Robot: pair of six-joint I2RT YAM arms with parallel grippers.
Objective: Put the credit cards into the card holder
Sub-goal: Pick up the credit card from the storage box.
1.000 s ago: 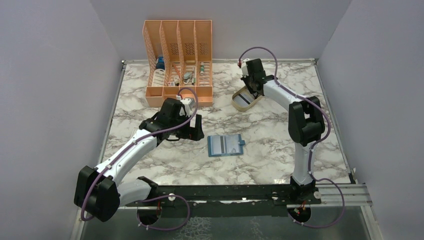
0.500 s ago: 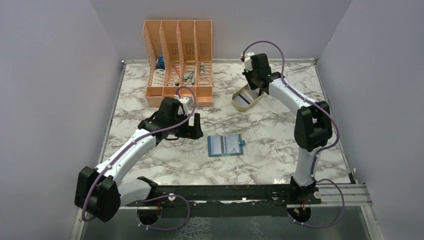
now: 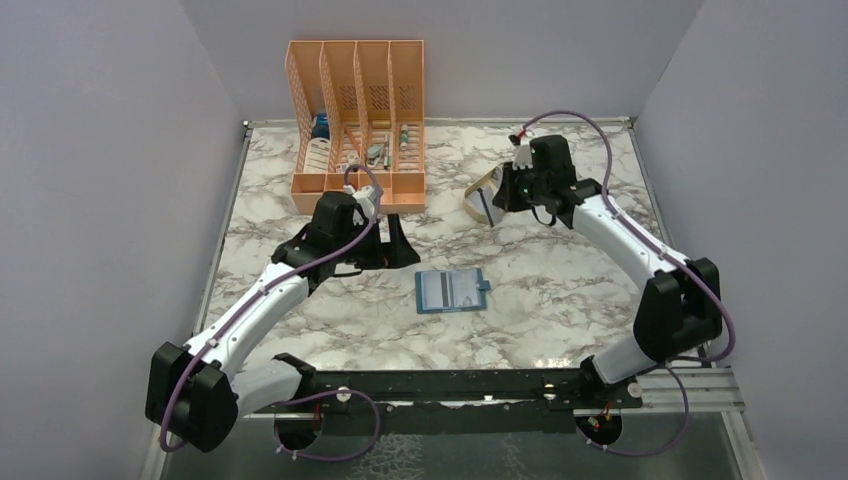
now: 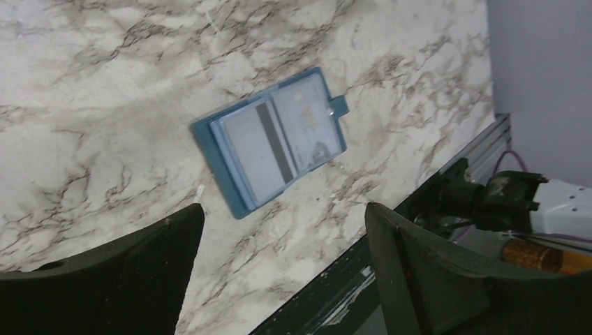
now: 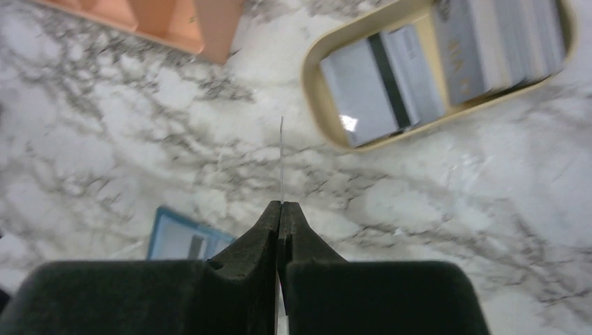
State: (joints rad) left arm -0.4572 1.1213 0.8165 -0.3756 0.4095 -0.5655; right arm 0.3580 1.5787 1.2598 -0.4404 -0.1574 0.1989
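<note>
Tray point(image 5: 312, 84) (cards point(image 5: 391, 84) inside) near right fingers point(image 5: 272, 216) pinching card point(image 5: 281, 153); rack point(image 3: 357, 120) behind.

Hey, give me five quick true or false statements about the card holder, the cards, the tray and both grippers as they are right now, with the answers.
1. The card holder lies open on the table. True.
2. The right gripper is empty. False: it is shut on a thin card, seen edge-on.
3. Several cards lie in the beige tray. True.
4. The left gripper clamps the card holder. False: it is open and clear of the holder.
5. The card holder has nothing in it. False: a striped card sits in it.
</note>
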